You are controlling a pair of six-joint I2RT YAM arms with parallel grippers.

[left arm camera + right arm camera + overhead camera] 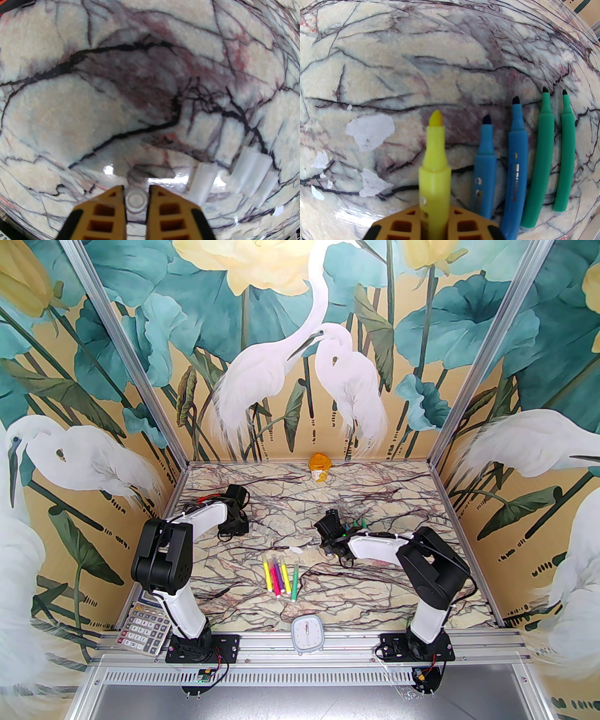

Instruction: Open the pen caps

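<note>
- Left wrist view: the left gripper (136, 191) is clamped on a clear cap (136, 201), which is seen end-on between the fingertips, low over the marble tabletop (70, 112). Loose caps (252, 174) lie flat just to the gripper's right. One lies nearer, and the others touch each other in a cluster.
- Right wrist view: the right gripper (434, 211) is clamped on the barrel of a yellow pen (434, 161), whose bare tip points away from the gripper. Just to its right, two blue pens (516, 159) and two green pens (541, 152) lie side by side on the tabletop. All four are uncapped, with their tips pointing the same way. White scuffed patches (370, 131) mark the marble to the left.
- Top external view: this view adds a row of five pens (281, 575) at mid-tabletop between the arms, well apart from both grippers. Whether these are capped cannot be told. An orange-lidded jar (320, 466) stands at the far edge. A calculator (143, 631) and a white timer (307, 633) sit at the near rail.
</note>
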